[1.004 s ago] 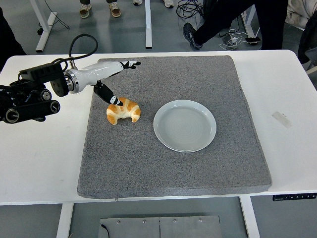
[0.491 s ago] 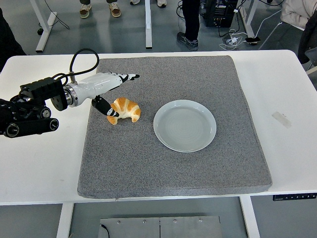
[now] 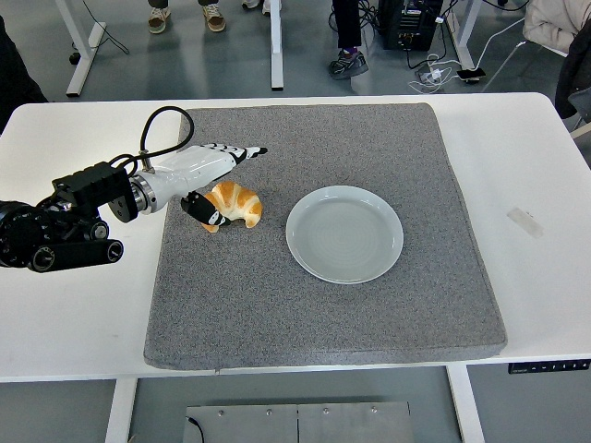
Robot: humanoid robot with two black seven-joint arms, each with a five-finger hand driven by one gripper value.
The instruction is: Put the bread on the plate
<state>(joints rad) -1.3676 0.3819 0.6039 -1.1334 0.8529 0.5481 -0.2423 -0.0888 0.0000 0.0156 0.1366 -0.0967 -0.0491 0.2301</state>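
Note:
A golden croissant (image 3: 238, 204) lies on the grey mat (image 3: 369, 323), left of the pale round plate (image 3: 344, 233). The plate holds nothing. My left hand (image 3: 235, 184) reaches in from the left with its white palm behind the croissant. Its long fingers (image 3: 242, 150) stretch straight out above and beyond the bread without touching it. The black thumb (image 3: 203, 209) rests against the croissant's left end. The hand is open, with no grasp closed on the bread. My right arm does not show.
The mat covers most of the white table (image 3: 536, 166). A small strip of tape (image 3: 525, 221) lies on the table at the right. People's feet and cables show on the floor beyond the far edge.
My left arm has shifted right and toward the near edge. The thumb has dropped from the croissant's top to its left end, and the croissant has not moved.

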